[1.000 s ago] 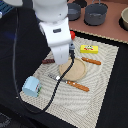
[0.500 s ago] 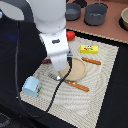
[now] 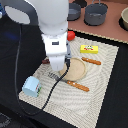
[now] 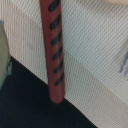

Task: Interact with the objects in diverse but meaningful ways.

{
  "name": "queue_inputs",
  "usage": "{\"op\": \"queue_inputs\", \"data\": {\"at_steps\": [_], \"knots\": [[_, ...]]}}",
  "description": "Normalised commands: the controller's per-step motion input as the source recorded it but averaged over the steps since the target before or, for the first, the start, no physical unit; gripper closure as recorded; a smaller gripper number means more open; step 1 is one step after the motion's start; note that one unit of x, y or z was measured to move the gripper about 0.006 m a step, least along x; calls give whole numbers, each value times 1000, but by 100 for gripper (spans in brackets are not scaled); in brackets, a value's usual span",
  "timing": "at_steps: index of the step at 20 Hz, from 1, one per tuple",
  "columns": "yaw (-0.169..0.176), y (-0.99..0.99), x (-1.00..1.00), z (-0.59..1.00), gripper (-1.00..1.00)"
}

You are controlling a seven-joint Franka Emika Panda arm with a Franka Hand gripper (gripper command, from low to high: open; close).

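A dark red-brown sausage stick [image 4: 53, 50] with dark stripes lies on the woven mat, one end reaching past the mat's edge. In the exterior view only a bit of it [image 3: 45, 61] shows beside the arm. My gripper [image 3: 63, 68] hangs low over the mat just beside the stick; its fingers do not show in the wrist view. A red tomato ball [image 3: 71, 35] sits behind the arm. A yellow block [image 3: 89, 48] lies at the mat's far right. A pale blue carton [image 3: 31, 86] stands at the mat's near left corner.
A round tan plate [image 3: 77, 70] lies mid-mat. An orange-handled utensil [image 3: 91, 61] lies beyond it, and another one [image 3: 77, 86] with grey tines lies nearer. Two grey pots [image 3: 95, 14] stand at the back. The beige mat [image 3: 102, 95] lies on a dark table.
The arm has come down toward the mat. The objects on the mat have not moved.
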Motion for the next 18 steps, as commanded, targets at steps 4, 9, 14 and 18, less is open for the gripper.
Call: {"op": "queue_inputs", "data": {"at_steps": [4,9,14,18], "knots": [[-45,219,-306,-339,-100],[-39,194,-295,-320,-100],[-29,185,-247,-328,-100],[-21,130,-187,-321,-100]]}}
